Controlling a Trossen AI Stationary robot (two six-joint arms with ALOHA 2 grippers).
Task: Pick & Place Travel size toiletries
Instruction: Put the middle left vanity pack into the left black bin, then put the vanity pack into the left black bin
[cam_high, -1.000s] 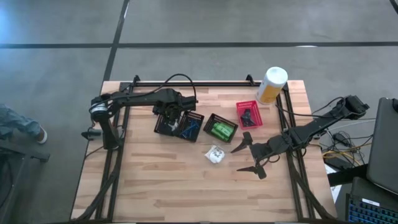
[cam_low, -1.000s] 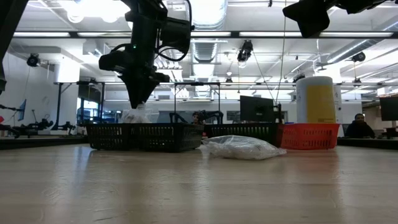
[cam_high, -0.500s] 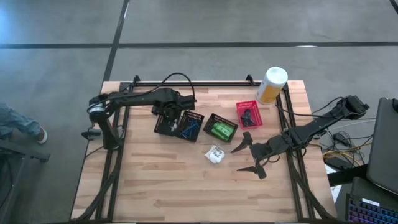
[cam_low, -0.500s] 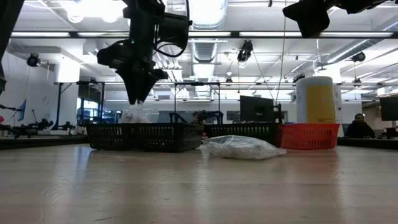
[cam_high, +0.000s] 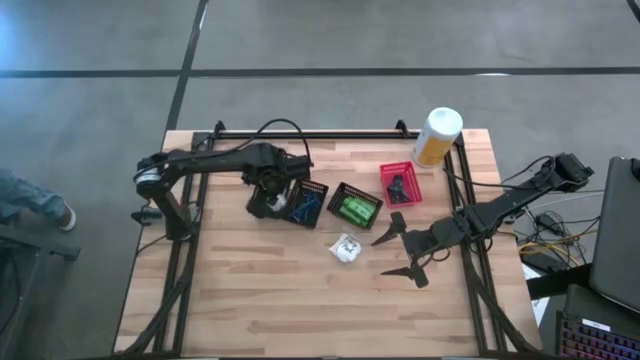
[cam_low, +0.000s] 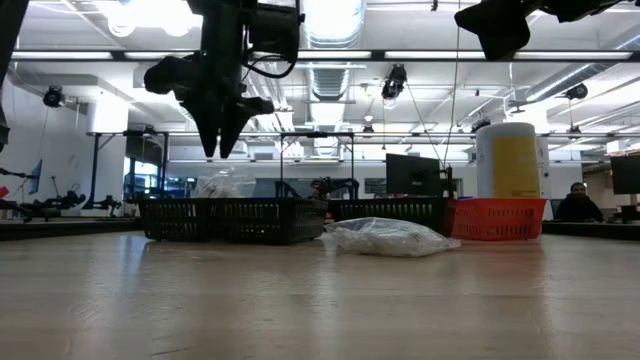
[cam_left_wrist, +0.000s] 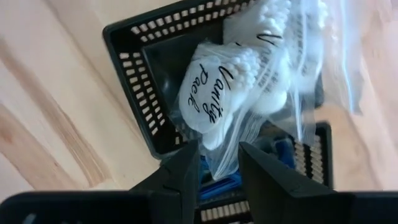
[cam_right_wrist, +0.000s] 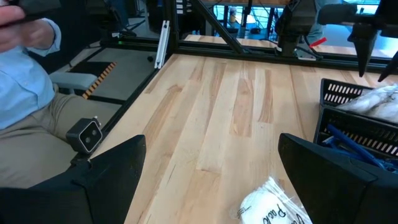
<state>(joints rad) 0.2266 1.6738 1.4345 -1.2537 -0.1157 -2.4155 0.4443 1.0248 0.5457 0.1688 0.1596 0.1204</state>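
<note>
Dark-fingered, the left hand (cam_low: 221, 150) hangs narrowly parted and empty above the black mesh basket (cam_high: 285, 200) at centre-left, which holds a white clear-wrapped pack (cam_left_wrist: 233, 87). Another white pack (cam_high: 346, 248) lies on the tabletop (cam_high: 250, 290). Lower right, the right hand (cam_high: 400, 250) gapes wide, empty.

White clear-wrapped lump (cam_high: 346, 248) lies loose on worktop, just beside green-packet basket. 2nd clear bag of white swabs (cam_left_wrist: 233, 87), printed "Vanity Pack", sits in leftmost black basket, w/ blue item (cam_high: 303, 207) beside. Green packets (cam_high: 354, 209) in middle black basket; dark sachet (cam_high: 399, 187) in red basket.
</note>
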